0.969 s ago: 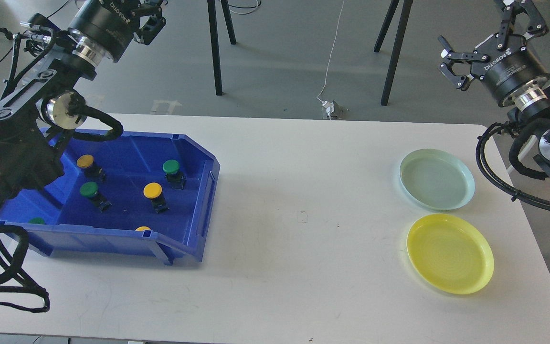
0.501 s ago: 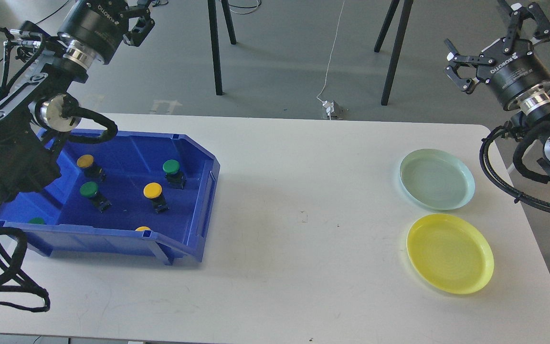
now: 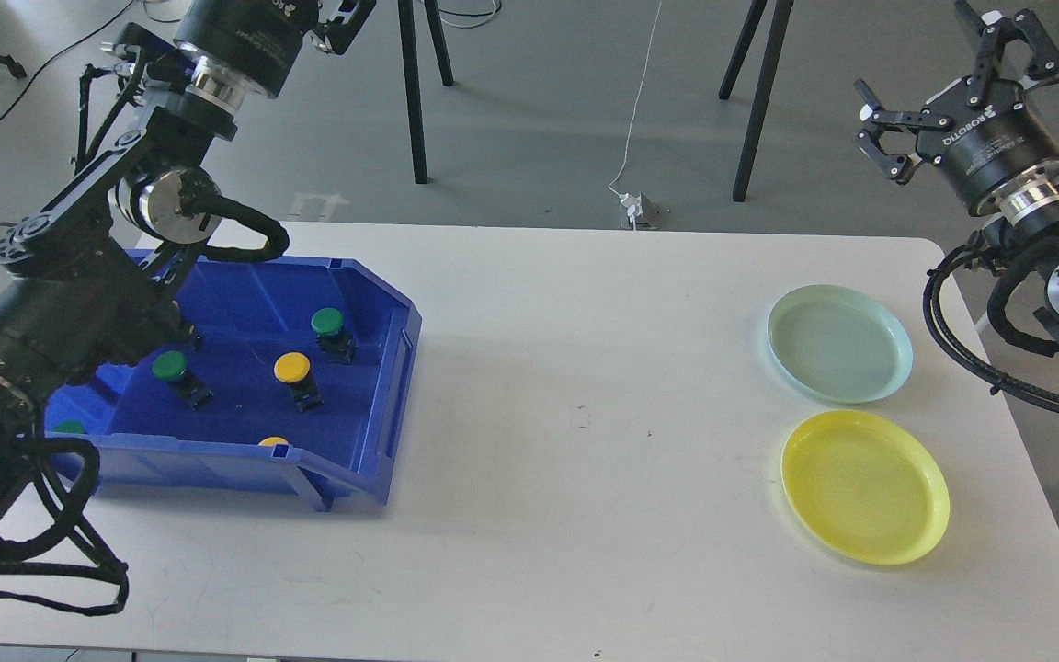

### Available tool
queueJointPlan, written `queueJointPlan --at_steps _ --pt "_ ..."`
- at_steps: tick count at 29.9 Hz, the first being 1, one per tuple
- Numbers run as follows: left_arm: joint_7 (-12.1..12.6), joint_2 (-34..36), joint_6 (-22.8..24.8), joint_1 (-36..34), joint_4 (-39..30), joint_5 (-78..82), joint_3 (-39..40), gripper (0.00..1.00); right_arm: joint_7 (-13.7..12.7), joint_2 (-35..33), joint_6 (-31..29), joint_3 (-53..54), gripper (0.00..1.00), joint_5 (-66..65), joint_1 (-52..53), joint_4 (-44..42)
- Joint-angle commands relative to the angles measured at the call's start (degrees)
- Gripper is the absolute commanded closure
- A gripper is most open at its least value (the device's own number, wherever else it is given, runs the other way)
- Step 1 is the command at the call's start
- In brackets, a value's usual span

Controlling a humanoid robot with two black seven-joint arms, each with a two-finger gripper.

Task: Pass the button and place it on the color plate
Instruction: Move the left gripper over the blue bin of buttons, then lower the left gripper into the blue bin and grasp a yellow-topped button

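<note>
A blue bin [image 3: 373,405] at the table's left holds several push buttons: a green one [image 3: 327,323], a yellow one [image 3: 291,369], a green one [image 3: 168,367], and two half hidden behind the front wall, one green [image 3: 68,427] and one yellow [image 3: 273,442]. A pale green plate [image 3: 839,343] and a yellow plate [image 3: 864,485] lie at the right, both empty. My left gripper [image 3: 341,20] is high above the bin's back, its fingers cut off by the top edge. My right gripper [image 3: 916,55] is open and empty, raised beyond the table's right far corner.
The left arm's elbow and cable [image 3: 171,198] hang over the bin's back left corner. Black stand legs [image 3: 415,101] and a white cable with a plug [image 3: 635,207] are on the floor behind the table. The table's edge [image 3: 1026,441] runs close to the plates.
</note>
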State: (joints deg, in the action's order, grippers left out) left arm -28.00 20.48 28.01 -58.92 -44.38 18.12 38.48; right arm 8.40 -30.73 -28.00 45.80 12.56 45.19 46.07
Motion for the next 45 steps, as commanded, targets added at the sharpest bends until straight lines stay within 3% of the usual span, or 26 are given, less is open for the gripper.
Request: queueJointPlan --at_steps 1,8,13,18,28,36,45 --pt "0.0 6.8 0.0 -3.9 -7.6 3.6 -10.2 0.00 0.3 0.1 0.0 0.0 0.01 -0.1 -0.5 -0.1" --pt "0.0 17.9 0.0 -14.9 -19.9 21.6 -29.3 0.00 0.3 0.0 0.0 0.0 0.01 -0.1 -1.8 -0.1" --pt "0.0 22.1 0.0 -24.6 -22.8 34.7 -46.0 0.00 0.4 -0.2 0.0 0.1 0.01 -0.1 -2.6 0.0" --pt "0.0 22.9 0.0 -29.8 -23.0 46.7 -56.4 0.00 0.4 -2.0 0.0 0.2 0.01 -0.2 -2.6 0.0" --pt "0.0 28.6 0.0 -29.4 -22.3 62.5 -62.1 0.01 0.4 -5.0 0.0 0.1 0.01 -0.2 -3.7 -0.1" --pt "0.0 28.6 0.0 -20.6 -18.6 63.7 -62.0 0.01 0.4 -5.0 0.0 0.3 0.01 -0.2 -6.1 0.1" --pt "0.0 28.6 0.0 -16.4 -15.2 63.7 -62.0 0.01 0.4 -5.0 0.0 0.3 0.01 -0.2 -6.2 0.1"
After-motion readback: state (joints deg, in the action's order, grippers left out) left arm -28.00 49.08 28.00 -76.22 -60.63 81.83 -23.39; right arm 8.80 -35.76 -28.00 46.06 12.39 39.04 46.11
